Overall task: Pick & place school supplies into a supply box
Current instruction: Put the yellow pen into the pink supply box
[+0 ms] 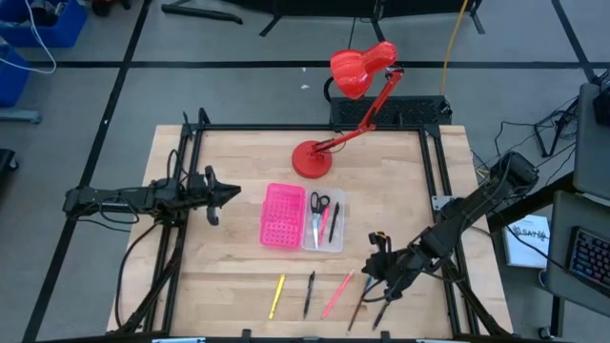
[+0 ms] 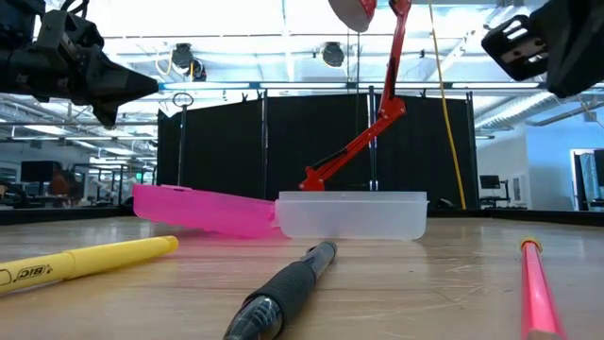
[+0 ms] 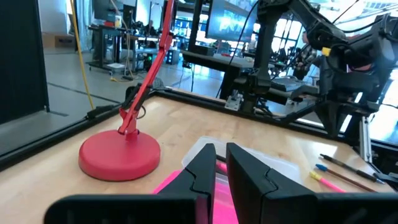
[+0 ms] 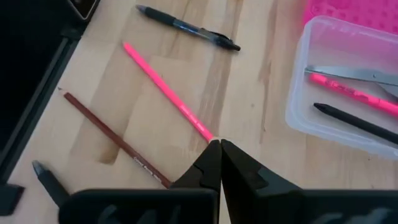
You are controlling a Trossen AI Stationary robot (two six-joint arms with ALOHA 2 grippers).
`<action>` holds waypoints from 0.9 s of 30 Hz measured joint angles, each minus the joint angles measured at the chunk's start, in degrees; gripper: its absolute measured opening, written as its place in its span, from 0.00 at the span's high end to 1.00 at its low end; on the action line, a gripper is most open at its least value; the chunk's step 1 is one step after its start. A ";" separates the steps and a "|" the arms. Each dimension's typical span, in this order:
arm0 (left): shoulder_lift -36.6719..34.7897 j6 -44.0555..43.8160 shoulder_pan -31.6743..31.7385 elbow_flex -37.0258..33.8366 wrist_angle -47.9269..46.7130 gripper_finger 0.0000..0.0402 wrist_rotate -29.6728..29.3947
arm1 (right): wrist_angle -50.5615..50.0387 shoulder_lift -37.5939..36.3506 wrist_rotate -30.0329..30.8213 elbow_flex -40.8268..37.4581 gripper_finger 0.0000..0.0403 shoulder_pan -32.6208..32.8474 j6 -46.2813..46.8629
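The supply box lies open mid-table, with a pink half [image 1: 281,216] and a clear half [image 1: 325,221]. In the clear half lie scissors [image 4: 348,73], a pink pen [image 4: 354,93] and a black pen [image 4: 354,121]. Near the front edge lie a yellow pen [image 1: 276,295], a black pen [image 1: 310,293], a pink pencil [image 4: 168,90], a brown pencil [image 4: 115,140] and a dark one [image 1: 383,311]. My right gripper [image 4: 219,149] hangs shut and empty above the table, over the pink pencil's far end. My left gripper [image 1: 226,195] waits left of the box, slightly open and raised.
A red desk lamp stands behind the box, its base [image 1: 312,159] on the table and its head [image 1: 360,69] beyond the far edge. A black frame [image 1: 315,128] rims the table. Bare wood lies left of the box and between the box and the pens.
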 joint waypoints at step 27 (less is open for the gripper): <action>0.01 -0.78 -0.07 0.00 -5.97 0.89 3.04 | 22.83 -20.13 12.31 -20.97 1.00 2.36 -14.67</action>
